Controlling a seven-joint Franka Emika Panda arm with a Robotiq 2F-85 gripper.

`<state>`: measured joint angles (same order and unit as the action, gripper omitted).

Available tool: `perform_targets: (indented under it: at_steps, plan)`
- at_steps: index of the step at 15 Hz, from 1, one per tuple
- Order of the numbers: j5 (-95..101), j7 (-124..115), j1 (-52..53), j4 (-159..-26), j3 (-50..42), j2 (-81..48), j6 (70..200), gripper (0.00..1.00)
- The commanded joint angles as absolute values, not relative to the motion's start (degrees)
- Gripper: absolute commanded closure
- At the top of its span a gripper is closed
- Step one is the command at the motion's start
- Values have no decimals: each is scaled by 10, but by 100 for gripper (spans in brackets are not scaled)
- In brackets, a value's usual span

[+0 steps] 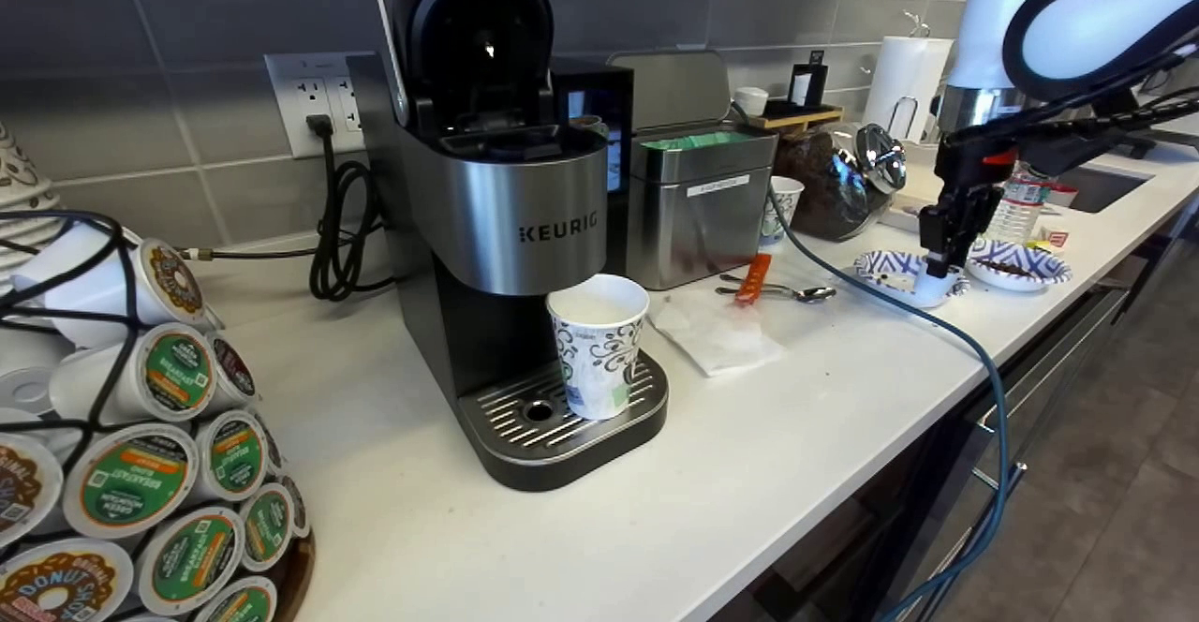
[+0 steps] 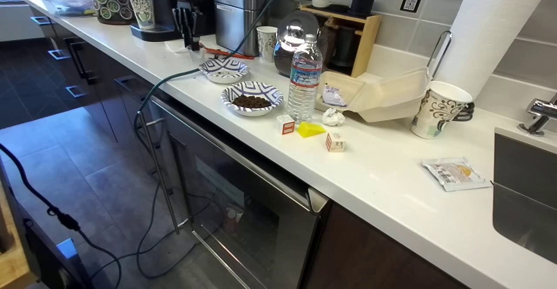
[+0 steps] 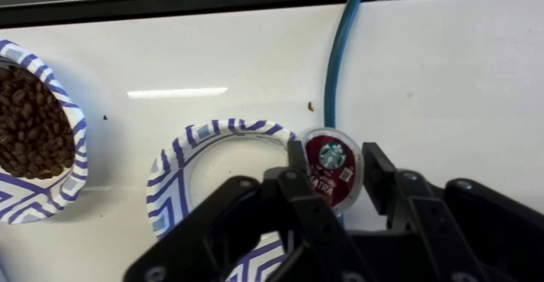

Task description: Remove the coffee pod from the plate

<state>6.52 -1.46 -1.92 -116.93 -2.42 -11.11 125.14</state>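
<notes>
In the wrist view, the gripper (image 3: 335, 156) had a finger at each side of the coffee pod (image 3: 333, 169), close enough that it appeared to be clasping it. The pod, lid up, was just past the rim of the plate (image 3: 165, 184), over the line of a blue hose (image 3: 335, 69), so the removal itself looked done. I counted one pod there and two plates: that one, with a few specks (image 3: 230, 172) in the part that showed, and a bean plate (image 3: 77, 146), cut off at the edge, with more coffee beans (image 3: 32, 122) than I could count.

In an exterior view, the pod was under the fingertips, in front of the plate's rim. Whether its base touched the counter (image 1: 796, 435) or the hose could not be told; putting it down and letting go seemed to be what remained. Two paper cups (image 1: 599, 360) stood singly, with one napkin (image 1: 721, 336) and racked pods (image 1: 136, 475) too many to count.

In an exterior view, the pod was a pale shape below the gripper, just beside the plate. Three paper cups stood singly, with one takeout box (image 2: 387, 99) and two small boxes (image 2: 286, 125). One coffee maker (image 1: 562, 219), one metal bin (image 1: 703, 200) and one water bottle (image 2: 304, 82) showed in both exterior views.
</notes>
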Motion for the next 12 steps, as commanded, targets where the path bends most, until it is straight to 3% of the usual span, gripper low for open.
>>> perform_targets:
  at_steps: [1, 12]
  plan:
    - [82, 12, 2, -1217, -5, -80, 1242, 87]
    - [107, 41, 40, -1226, 34, -97, 1260, 87]
